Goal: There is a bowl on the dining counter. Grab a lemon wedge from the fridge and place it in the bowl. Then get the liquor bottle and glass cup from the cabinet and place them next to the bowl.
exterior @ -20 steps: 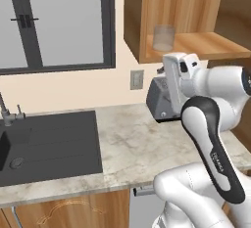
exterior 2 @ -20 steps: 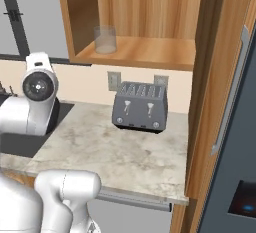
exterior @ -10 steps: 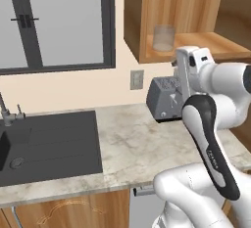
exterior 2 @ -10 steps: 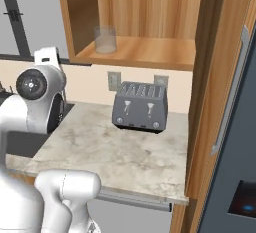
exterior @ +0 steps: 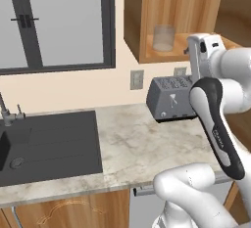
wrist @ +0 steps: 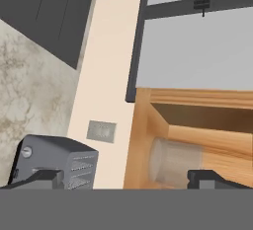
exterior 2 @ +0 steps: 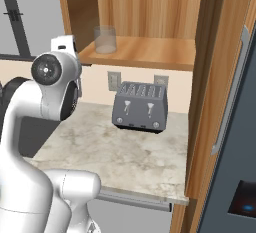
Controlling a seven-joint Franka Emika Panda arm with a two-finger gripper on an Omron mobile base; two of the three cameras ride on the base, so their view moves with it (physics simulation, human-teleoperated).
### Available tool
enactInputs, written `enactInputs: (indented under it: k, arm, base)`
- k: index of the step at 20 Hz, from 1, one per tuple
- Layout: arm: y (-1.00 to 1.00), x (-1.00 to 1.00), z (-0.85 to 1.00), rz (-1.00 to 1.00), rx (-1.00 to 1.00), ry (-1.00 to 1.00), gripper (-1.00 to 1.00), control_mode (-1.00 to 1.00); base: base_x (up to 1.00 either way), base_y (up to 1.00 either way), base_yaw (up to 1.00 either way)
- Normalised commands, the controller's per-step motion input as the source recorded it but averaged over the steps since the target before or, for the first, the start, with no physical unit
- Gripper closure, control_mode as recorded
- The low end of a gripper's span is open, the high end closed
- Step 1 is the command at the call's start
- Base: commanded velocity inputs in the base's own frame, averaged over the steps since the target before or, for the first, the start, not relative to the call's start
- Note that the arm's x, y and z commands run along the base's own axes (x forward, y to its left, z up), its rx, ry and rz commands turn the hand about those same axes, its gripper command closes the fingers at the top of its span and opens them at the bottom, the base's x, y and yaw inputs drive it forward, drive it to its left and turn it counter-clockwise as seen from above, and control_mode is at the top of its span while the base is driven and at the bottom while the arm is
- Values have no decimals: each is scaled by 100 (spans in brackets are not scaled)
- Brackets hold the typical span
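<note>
Gripper (wrist: 126, 177) jaws stand wide apart, one dark fingertip (wrist: 42, 177) in front of the grey toaster (wrist: 57, 162) and the other against the cabinet (wrist: 197, 120) shelf, with the glass cup (wrist: 173, 161) lying between them but farther off, apart from both tips. Compared with a second ago the hand has risen from level with the toaster to the height of the shelf edge, while the cup has stayed upright near the open shelf's left end, above and left of the toaster. No label or writing can be read on the cup or the toaster.
</note>
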Motion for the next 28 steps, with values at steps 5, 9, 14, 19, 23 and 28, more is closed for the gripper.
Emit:
enactInputs:
  k: [5, 9, 14, 19, 23, 28]
  arm:
    - [-30, 6, 5, 0, 0, 0, -100, -100]
    - [-23, 0, 0, 0, 0, 0, -100, -100]
    - [-8, 0, -1, 0, -1, -1, -100, -100]
    - [0, 5, -1, 0, 0, 0, -100, -100]
    - [-1, 22, 0, 1, 0, 0, -100, -100]
    - [0, 38, 11, 5, 0, 0, -100, -100]
  base:
    - [0, 0, 0]
    - [0, 0, 0]
    - [0, 0, 0]
    - [0, 0, 0]
    - [0, 0, 0]
    - [0, 0, 0]
